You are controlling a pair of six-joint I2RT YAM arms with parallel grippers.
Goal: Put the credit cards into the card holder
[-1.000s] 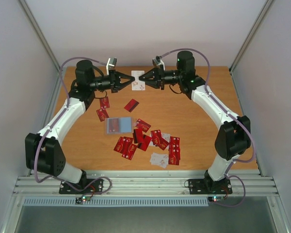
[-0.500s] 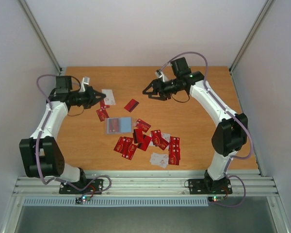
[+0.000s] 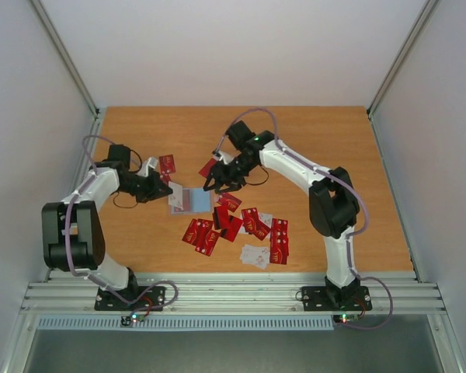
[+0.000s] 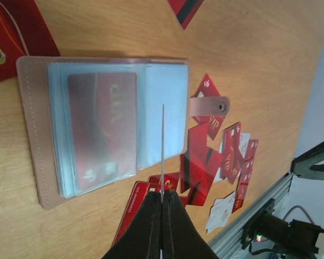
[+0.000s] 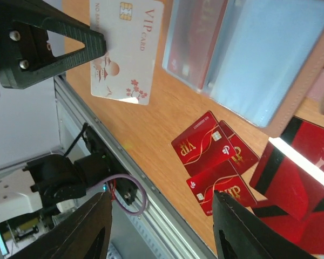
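The card holder [image 4: 28, 124] lies open on the table, its clear sleeves up and one red card [image 4: 102, 129] inside a sleeve. My left gripper [image 4: 163, 195] is shut on a white credit card [image 4: 163, 140], seen edge-on just above the holder's right sleeve. In the right wrist view the same white card [image 5: 124, 51] shows its face, pinched by the left gripper [image 5: 100, 46]. My right gripper [image 5: 162, 200] is open and holds nothing, hovering over red credit cards [image 5: 208, 148] beside the holder [image 5: 259, 65]. From above, the left gripper [image 3: 165, 189] and the right gripper [image 3: 216, 183] flank the holder [image 3: 193, 200].
Several loose red and white cards [image 3: 245, 227] lie scattered right of and in front of the holder. One red card [image 3: 167, 163] lies behind the left gripper. The table's metal front rail [image 5: 129, 178] runs well in front of the right gripper.
Both arms left the back of the table. The right gripper let go of the white card and opened, then swung down beside the holder. The left gripper carried the card to the holder.
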